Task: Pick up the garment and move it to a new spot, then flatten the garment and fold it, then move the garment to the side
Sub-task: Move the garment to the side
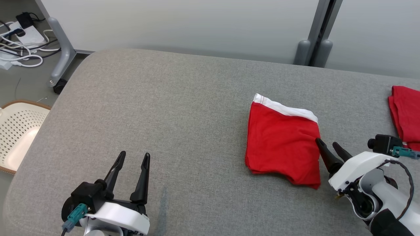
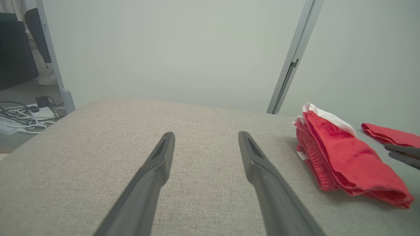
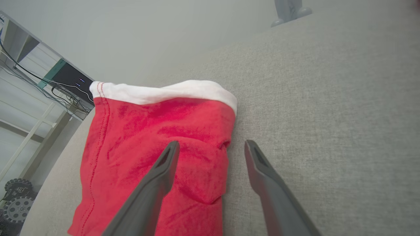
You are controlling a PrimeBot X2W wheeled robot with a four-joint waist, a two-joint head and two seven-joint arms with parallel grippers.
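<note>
Lab w/ floor cables [image 1: 23, 49], partitions [image 1: 183, 26]

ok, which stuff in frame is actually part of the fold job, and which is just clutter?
Job:
- folded red garment, white waistband
- right end effector, open, at its edge
- left end effector, open, apart from it

Lying about:
- second red cloth, at the right edge of the grey padded table
- white perforated basket, beside the table
- cables, on the floor

Garment [image 1: 282, 144] red, white band; surface [image 1: 164, 114] grey weave; edge cloth [image 1: 407, 111] red, seemingly plain.
</note>
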